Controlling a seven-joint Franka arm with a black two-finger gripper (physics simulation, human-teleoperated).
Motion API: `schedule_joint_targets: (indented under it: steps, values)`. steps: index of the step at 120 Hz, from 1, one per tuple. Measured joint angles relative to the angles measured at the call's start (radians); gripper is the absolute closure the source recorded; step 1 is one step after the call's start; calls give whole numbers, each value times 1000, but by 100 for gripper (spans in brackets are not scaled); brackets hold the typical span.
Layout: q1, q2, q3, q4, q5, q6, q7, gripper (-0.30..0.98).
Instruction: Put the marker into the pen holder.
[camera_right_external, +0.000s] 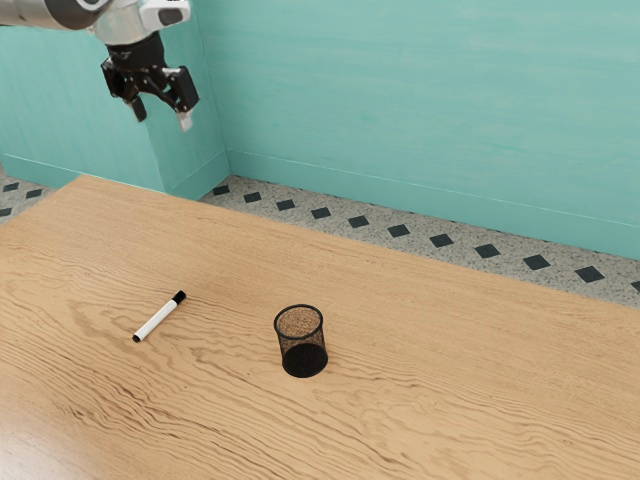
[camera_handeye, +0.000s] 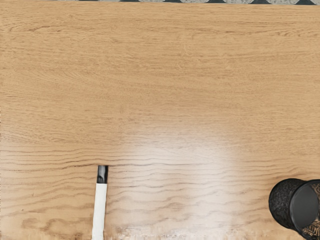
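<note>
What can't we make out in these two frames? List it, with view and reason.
- Plain end of the marker, opposite its black cap: wrist view, cut off by the frame edge.
- Part of the mesh pen holder: wrist view, cut off by the frame edge.
- Rest of the arm and its base: exterior view, cut off by the frame edge.
- Any fine lettering on the marker: exterior view, too small.

One cup stands on one table. Near the cup, toward the exterior view's left, lies one marker. Higher than the cup and well apart from it are one arm and one gripper with two fingers. Beyond the cup is one floor.
</note>
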Motion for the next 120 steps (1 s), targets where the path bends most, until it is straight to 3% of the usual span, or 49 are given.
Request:
schedule_joint_targets:
  steps: [18, 36, 65, 120]
  values:
    - [-11, -16, 2, -39, 12, -72, -24, 1]
    - [-3, 59, 26, -148, 15, -49, -43, 1]
    - [22, 140, 40, -351, 16, 103, -72, 0]
    - [98, 353, 75, -372, 6, 373, -95, 0]
